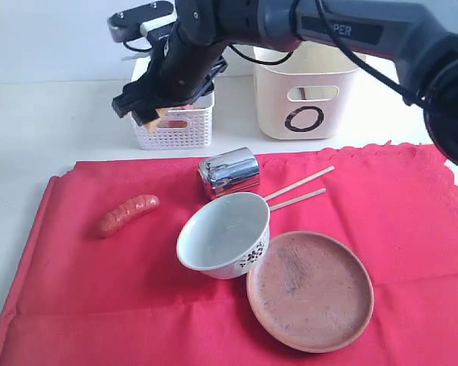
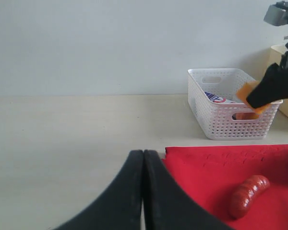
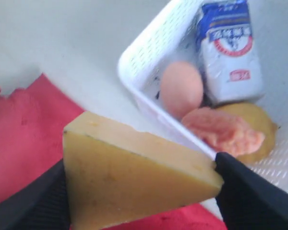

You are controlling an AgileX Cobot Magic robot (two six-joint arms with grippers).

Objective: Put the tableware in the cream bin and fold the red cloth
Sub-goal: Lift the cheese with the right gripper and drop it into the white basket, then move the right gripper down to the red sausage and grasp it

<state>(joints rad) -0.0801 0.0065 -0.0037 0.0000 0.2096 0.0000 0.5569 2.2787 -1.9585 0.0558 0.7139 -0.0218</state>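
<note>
My fingers (image 2: pixel 117 203) are pressed together over the worktop (image 2: pixel 62 139); just beyond them the red cloth (image 2: pixel 211 165) carries a sausage (image 2: pixel 248 194), a white basket (image 2: pixel 228 122) farther ahead.

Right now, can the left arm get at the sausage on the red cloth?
Probably yes. The sausage lies in the open on the red cloth, with nothing between it and the left arm's fingers. Those fingers are shut, so they'd have to open first.

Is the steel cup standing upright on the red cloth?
No, the steel cup lies on its side on the red cloth.
</note>
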